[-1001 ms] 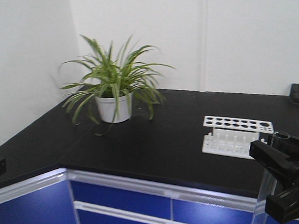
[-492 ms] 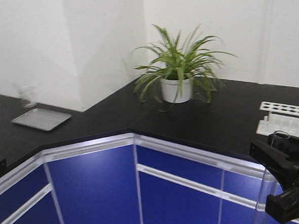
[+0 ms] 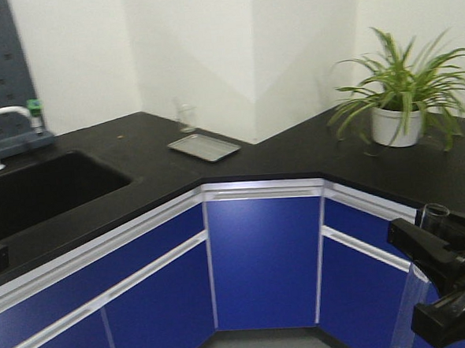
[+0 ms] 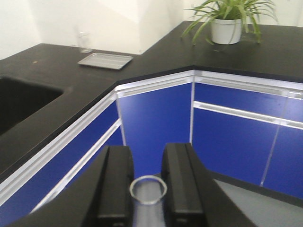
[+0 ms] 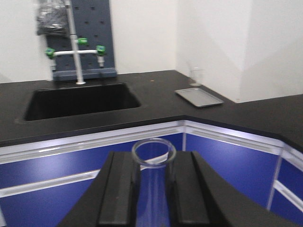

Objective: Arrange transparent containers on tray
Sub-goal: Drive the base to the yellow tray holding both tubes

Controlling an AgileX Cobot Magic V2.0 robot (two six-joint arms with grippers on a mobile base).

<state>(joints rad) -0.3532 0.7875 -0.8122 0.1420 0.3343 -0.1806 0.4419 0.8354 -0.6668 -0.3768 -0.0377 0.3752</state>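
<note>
Left pincer (image 4: 147,163): pinching a slim test tube (image 4: 148,201), open end up, between both fingers.
Right pincer (image 5: 154,158): clamped on a wider glass cylinder (image 5: 154,191), upright.
Held glassware: off the bench (image 3: 294,150), in front of the blue cupboards (image 3: 261,259), well apart from the tray (image 3: 204,146).
Tray: flat on the bench near the inner corner.
Small glass (image 3: 186,118): on the bench just behind the tray.
Sink (image 3: 36,190): left of the tray.
Plant (image 3: 397,93): far right.
</note>
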